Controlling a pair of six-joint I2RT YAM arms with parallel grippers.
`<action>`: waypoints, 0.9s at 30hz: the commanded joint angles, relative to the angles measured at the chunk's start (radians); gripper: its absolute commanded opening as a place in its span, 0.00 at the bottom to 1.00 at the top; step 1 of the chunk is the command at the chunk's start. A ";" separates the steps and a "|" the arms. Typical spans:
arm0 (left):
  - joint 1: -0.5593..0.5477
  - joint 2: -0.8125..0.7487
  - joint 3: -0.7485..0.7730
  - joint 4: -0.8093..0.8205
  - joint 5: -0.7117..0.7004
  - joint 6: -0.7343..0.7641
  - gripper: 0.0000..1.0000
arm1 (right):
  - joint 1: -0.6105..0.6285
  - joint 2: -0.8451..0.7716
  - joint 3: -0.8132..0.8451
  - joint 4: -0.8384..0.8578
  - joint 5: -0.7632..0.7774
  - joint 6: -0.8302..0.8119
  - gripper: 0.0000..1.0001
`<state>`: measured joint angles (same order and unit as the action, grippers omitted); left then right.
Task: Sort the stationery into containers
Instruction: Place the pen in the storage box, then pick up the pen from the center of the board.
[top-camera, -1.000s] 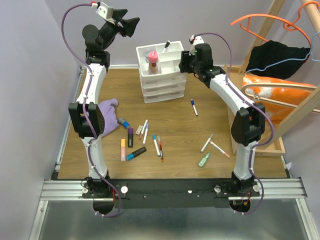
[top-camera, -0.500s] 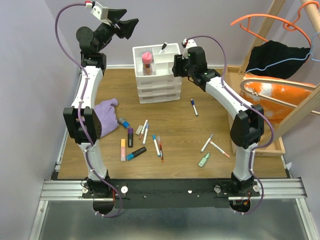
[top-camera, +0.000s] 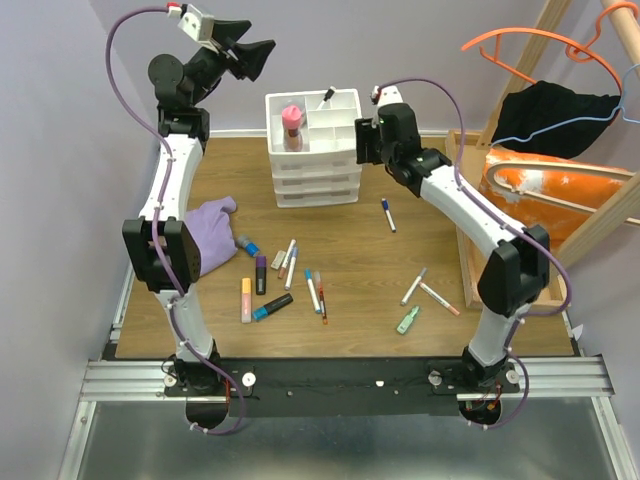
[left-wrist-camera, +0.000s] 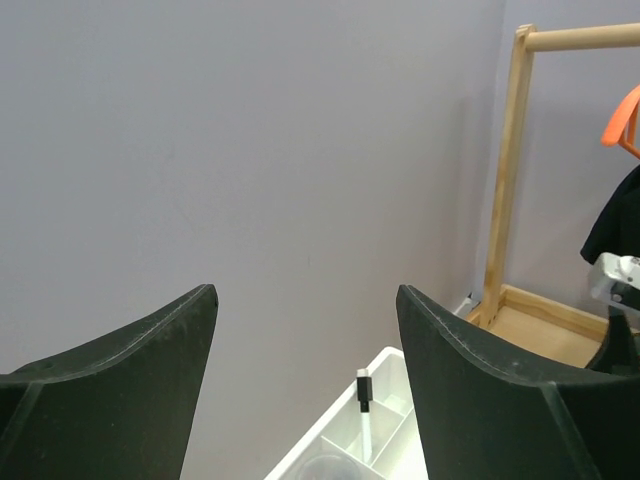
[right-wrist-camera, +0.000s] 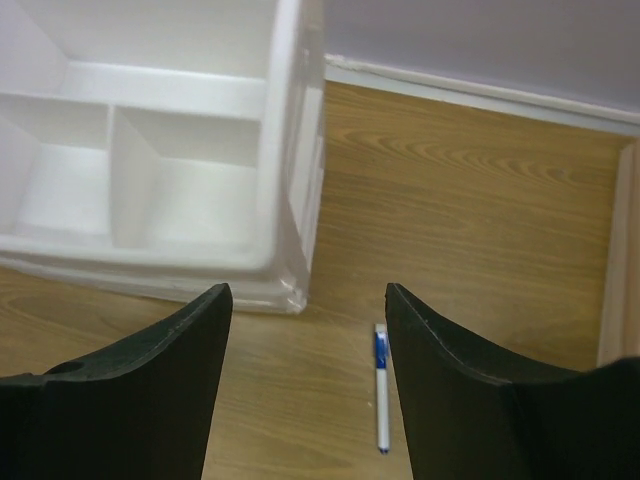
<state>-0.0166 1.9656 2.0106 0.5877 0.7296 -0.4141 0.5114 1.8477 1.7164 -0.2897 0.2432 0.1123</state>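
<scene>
The sorting is probably only getting started. A white pen (top-camera: 327, 97) with a dark cap is standing in a back compartment of the white organiser (top-camera: 315, 165). A pink-capped bottle (top-camera: 292, 120) is sitting in a compartment beside it. About a dozen loose pens and markers (top-camera: 288, 262) are lying on the counter (top-camera: 350, 250), well below both sets of fingers and back toward the arm bases.

The right fingers (right-wrist-camera: 130, 380) are spread wide and gripping nothing, hanging just off the organiser's right wall. A blue-capped pen (right-wrist-camera: 381, 385) is lying on the counter beneath their gap, close to the right-hand finger. The left fingers (left-wrist-camera: 130, 400) are likewise gaping and empty, raised high by the back wall with the organiser below them.

Bare counter is opening up under the right fingers, bounded by the organiser's wall on one side and the wooden frame (top-camera: 462, 240) on the other. A purple cloth (top-camera: 215, 222) is crowding the left arm's side.
</scene>
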 joint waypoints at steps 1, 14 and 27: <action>0.043 -0.100 -0.022 -0.005 0.017 0.026 0.81 | -0.007 -0.122 -0.132 -0.071 0.113 0.036 0.71; 0.124 -0.302 -0.258 -0.042 0.027 0.054 0.81 | -0.046 -0.002 -0.195 -0.160 0.116 0.191 0.62; 0.210 -0.441 -0.467 -0.066 0.027 0.069 0.82 | -0.139 0.258 -0.121 -0.164 -0.012 0.181 0.64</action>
<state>0.1799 1.5768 1.5719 0.5312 0.7425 -0.3649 0.3866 2.0647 1.5524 -0.4625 0.2897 0.2974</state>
